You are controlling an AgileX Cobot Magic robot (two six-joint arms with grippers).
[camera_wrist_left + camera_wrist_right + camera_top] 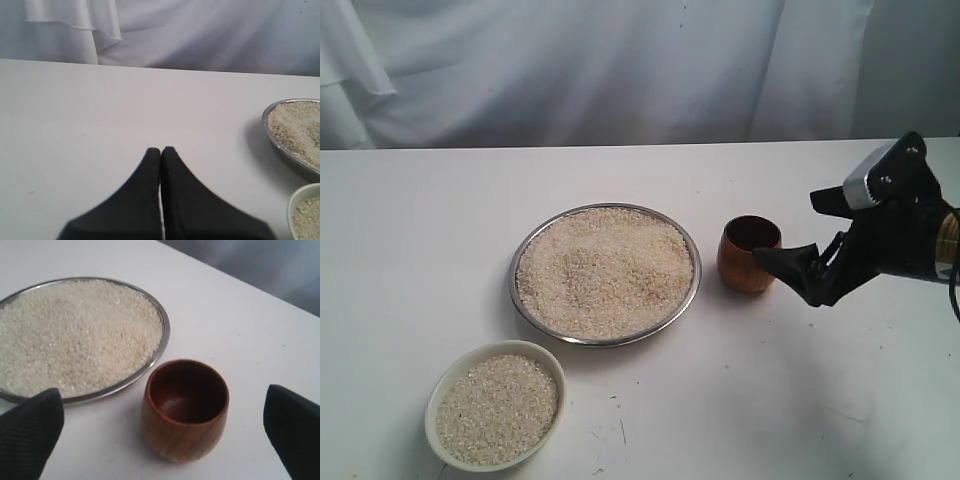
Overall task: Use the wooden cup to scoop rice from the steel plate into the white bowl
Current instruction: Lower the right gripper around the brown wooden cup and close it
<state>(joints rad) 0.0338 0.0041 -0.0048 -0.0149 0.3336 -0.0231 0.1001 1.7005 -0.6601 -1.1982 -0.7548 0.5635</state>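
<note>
The steel plate (513,285) sits mid-table, heaped with rice (605,270). The white bowl (490,347) at the front left also holds rice (498,408). The wooden cup (745,270) stands upright and empty just right of the plate. My right gripper (788,226) is beside it, open. In the right wrist view the cup (185,435) stands between and just ahead of the wide-apart fingers (30,435), touching neither. My left gripper (161,149) is shut on nothing above bare table, with the plate (285,150) and bowl (295,197) off to one side.
A white cloth backdrop (620,70) hangs behind the table's far edge. The white tabletop (800,400) is bare to the front right and on the left.
</note>
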